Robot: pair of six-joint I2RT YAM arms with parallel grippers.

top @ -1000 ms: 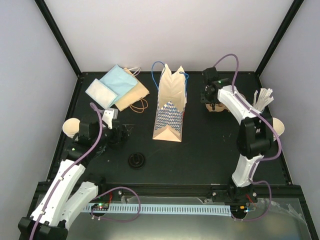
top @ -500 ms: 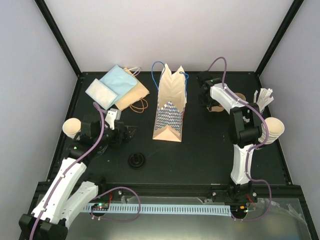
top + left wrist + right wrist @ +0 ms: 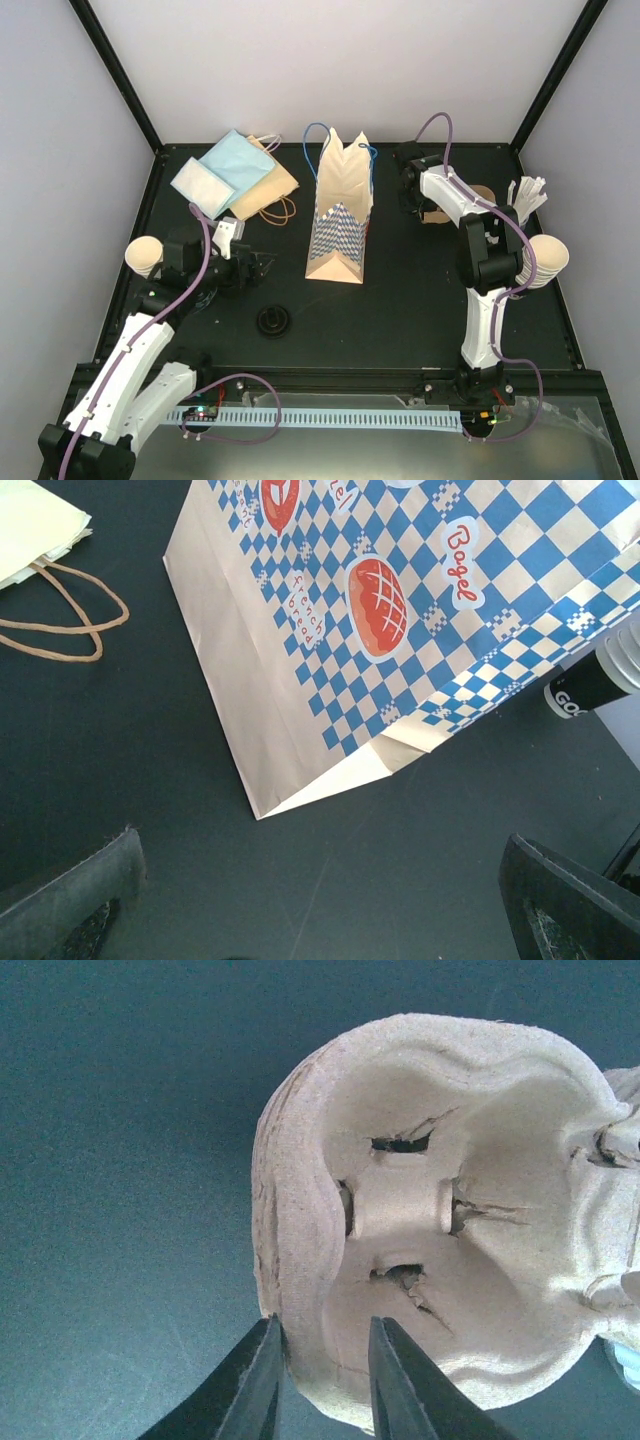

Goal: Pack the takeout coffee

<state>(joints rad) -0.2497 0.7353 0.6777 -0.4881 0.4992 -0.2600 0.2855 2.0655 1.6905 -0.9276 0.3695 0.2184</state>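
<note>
Black matte surface [image 3: 400, 300] is filling the enclosure between pale walls. Nearest the arm bases, a small round black lid [image 3: 272, 320] is lying flat at lower centre of the overhead view. A cream-tan paper cup [image 3: 143, 255] is sitting at the left edge beside the left arm, and a second cup [image 3: 548, 257] is sitting at the right edge beside the right arm.

The left tool [image 3: 252, 266] is hovering low, fingers spread wide and holding nothing, facing the foot of the blue-checked paper bag [image 3: 400, 610]. The bag is standing mid-frame; what it is holding cannot be seen.

Farther back, at upper right, the brown moulded-pulp tray [image 3: 450, 1220] is resting on the surface, one cup hole with torn slits facing the wrist camera. The right arm is reaching far back, and the right tool [image 3: 325, 1325] is straddling the tray's rim, one finger outside and one inside. Its fingers are standing narrowly apart; whether they are already pinching the rim I cannot tell.
</note>
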